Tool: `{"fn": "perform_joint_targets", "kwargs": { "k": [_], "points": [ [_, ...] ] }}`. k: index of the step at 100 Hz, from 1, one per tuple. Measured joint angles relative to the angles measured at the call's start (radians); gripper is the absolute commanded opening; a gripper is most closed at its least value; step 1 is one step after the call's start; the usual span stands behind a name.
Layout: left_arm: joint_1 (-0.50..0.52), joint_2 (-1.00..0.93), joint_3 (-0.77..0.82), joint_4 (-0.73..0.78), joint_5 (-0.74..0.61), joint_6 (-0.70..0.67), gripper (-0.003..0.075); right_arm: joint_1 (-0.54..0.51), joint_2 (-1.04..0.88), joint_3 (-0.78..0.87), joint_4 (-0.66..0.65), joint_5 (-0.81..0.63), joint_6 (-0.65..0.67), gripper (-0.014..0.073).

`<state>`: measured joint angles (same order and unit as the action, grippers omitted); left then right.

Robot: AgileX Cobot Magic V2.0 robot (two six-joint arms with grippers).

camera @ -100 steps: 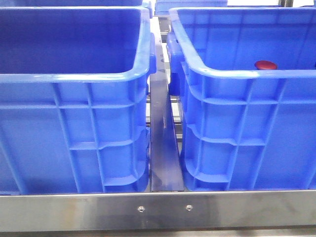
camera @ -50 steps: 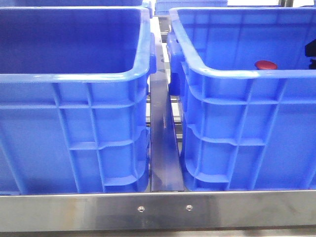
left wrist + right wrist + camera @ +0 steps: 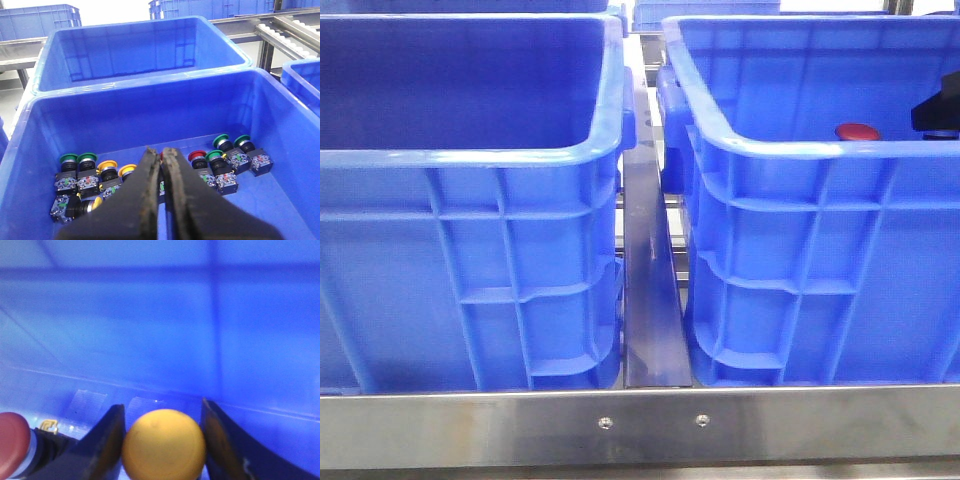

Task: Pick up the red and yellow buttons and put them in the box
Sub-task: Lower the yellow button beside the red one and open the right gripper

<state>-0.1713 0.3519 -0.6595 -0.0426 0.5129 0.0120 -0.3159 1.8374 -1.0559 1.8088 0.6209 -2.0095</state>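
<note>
Two grippers | right gripper sitting around yellow button low centre, clamped or not: cannot tell | red button lying lower left, touching nothing | left gripper pinched shut, empty | risk: yellow dome slipping, dropping outside box

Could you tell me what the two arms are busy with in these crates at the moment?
The right pincer is down inside the right-hand blue crate, its fingers flanking a yellow button, with a red button lying just beside it. The left pincer hangs nearly closed above another crate's assortment of green, yellow and red switches, gripping nothing visible.
</note>
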Motion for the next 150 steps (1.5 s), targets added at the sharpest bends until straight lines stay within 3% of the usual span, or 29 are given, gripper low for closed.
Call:
{"fn": "perform_joint_targets", "kwargs": {
  "k": [22,31,66,96,122,150],
  "points": [
    [0.0,0.0,0.0,0.0,0.0,0.0,-0.0019,0.0,0.002,0.0,0.0,0.0,0.0,0.0427],
    [0.0,0.0,0.0,0.0,0.0,0.0,-0.0019,0.0,0.002,0.0,-0.004,-0.014,0.0,0.0468],
    [0.0,0.0,0.0,0.0,0.0,0.0,-0.0019,0.0,-0.078,0.0,-0.004,-0.031,0.0,0.0468],
    [0.0,0.0,0.0,0.0,0.0,0.0,-0.0019,0.0,-0.283,0.03,-0.005,-0.052,0.027,0.0468],
    [0.0,0.0,0.0,0.0,0.0,0.0,-0.0019,0.052,-0.538,0.146,-0.006,-0.213,0.04,0.0468],
    [0.0,0.0,0.0,0.0,0.0,0.0,-0.0019,0.213,-0.787,0.311,0.0,-0.455,0.058,0.0468]
  ]
}}
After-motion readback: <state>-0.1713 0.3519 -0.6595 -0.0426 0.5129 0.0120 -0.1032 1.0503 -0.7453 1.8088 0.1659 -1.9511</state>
